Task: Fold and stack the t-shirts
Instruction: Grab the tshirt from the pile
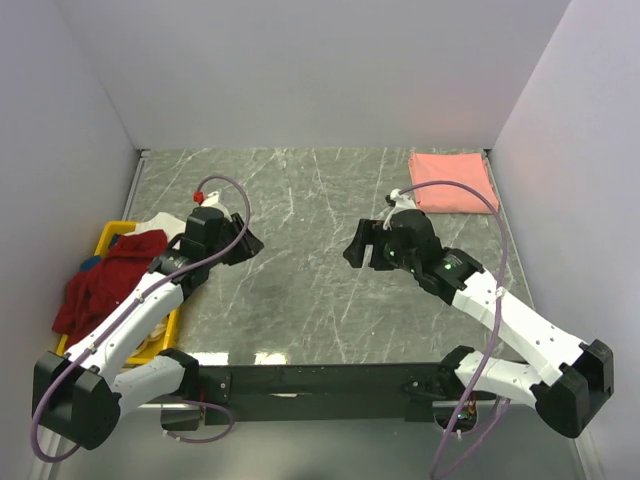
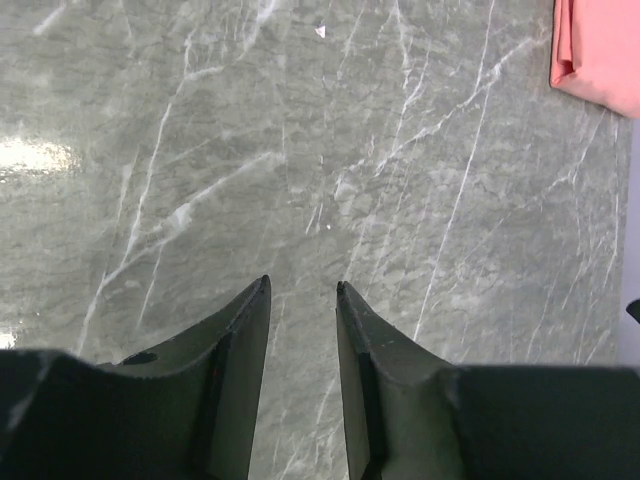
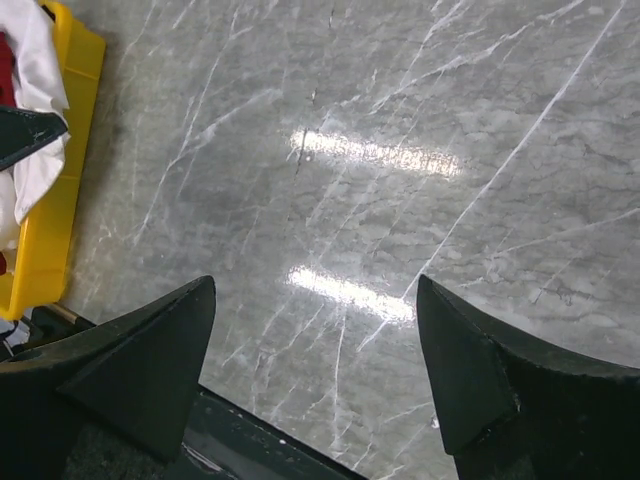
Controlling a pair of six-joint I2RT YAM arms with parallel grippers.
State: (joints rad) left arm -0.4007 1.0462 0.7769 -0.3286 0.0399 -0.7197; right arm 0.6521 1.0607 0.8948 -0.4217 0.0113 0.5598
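Grey marble table (image 1: 300, 300), white walls. Near left: yellow bin (image 1: 108, 234), dark red t-shirt (image 1: 105, 285) heaped over its rim, cream-white t-shirt (image 1: 158, 222) behind it. Mid-table, over bare marble: left gripper (image 1: 246, 243), jaws narrowly parted, empty; right gripper (image 1: 357, 246), spread wide, empty. Far right corner: salmon-pink t-shirt (image 1: 452, 183), folded flat.
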